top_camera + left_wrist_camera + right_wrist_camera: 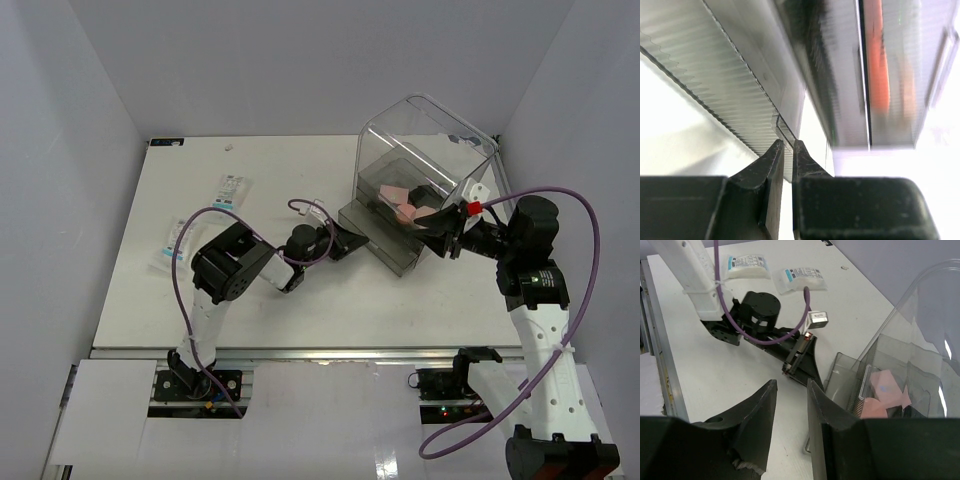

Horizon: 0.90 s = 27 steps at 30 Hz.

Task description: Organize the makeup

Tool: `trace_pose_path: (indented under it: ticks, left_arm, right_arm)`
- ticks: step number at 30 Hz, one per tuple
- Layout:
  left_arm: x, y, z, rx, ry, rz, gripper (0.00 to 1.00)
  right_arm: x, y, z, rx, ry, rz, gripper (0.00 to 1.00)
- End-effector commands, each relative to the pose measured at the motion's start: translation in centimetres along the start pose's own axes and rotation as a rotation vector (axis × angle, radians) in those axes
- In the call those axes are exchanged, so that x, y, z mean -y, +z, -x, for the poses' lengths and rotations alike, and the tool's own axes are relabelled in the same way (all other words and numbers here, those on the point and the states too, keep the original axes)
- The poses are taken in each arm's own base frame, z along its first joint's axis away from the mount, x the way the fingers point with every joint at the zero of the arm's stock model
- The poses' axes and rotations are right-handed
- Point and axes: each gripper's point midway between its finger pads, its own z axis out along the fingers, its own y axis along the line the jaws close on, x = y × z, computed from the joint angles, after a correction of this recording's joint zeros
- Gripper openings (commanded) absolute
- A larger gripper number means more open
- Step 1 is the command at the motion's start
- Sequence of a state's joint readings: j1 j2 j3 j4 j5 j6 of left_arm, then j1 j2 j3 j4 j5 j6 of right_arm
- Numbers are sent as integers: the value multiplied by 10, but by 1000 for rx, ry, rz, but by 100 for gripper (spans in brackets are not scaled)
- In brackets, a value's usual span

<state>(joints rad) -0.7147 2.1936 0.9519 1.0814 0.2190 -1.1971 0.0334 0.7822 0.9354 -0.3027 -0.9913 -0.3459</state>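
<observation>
My left gripper is shut on the small clear handle tab of the drawer, which is pulled out of the large clear box. From above, that left gripper sits at the middle of the drawer's front edge. Pink sponge blocks lie inside the box, behind the drawer. Two flat white printed packets lie on the table to the left. My right gripper is open and holds nothing. It hovers at the box's front right.
White walls close in the table on the left, back and right. In the right wrist view the left arm and its purple cable lie between the two packets and the drawer.
</observation>
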Motion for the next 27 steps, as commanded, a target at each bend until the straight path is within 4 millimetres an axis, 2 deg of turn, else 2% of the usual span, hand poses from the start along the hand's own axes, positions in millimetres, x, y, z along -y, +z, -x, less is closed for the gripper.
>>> trace_pose_path:
  ticks: [1, 6, 10, 15, 17, 22, 24, 25, 26, 27]
  left_arm:
    - [11, -39, 5, 29, 62, -3, 2]
    - [2, -65, 4, 40, 69, 37, 4]
    - [2, -66, 4, 22, 91, 60, 29]
    - [20, -68, 15, 30, 174, 73, 62]
    - [25, -77, 23, 60, 227, 102, 70]
    - [43, -108, 46, 130, 407, 159, 77]
    - [50, -123, 68, 184, 504, 231, 87]
    - [46, -134, 80, 199, 557, 299, 92]
    - [30, -144, 93, 188, 604, 390, 94]
    - [25, -152, 111, 204, 614, 445, 94]
  right_arm:
    - [2, 1, 5, 24, -19, 2, 37]
    - [4, 1, 3, 20, -10, 0, 37]
    - [6, 2, 2, 17, -2, 0, 37]
    - [7, 3, -1, 10, 6, -4, 40]
    - [7, 3, -2, 9, 5, -4, 43]
    - [6, 4, -6, 3, 11, 6, 45]
    - [4, 4, -7, -1, 19, 21, 46]
    - [3, 4, -7, -3, 22, 28, 46]
    - [3, 4, -7, -3, 22, 32, 46]
    - [2, 4, -7, -3, 23, 36, 46]
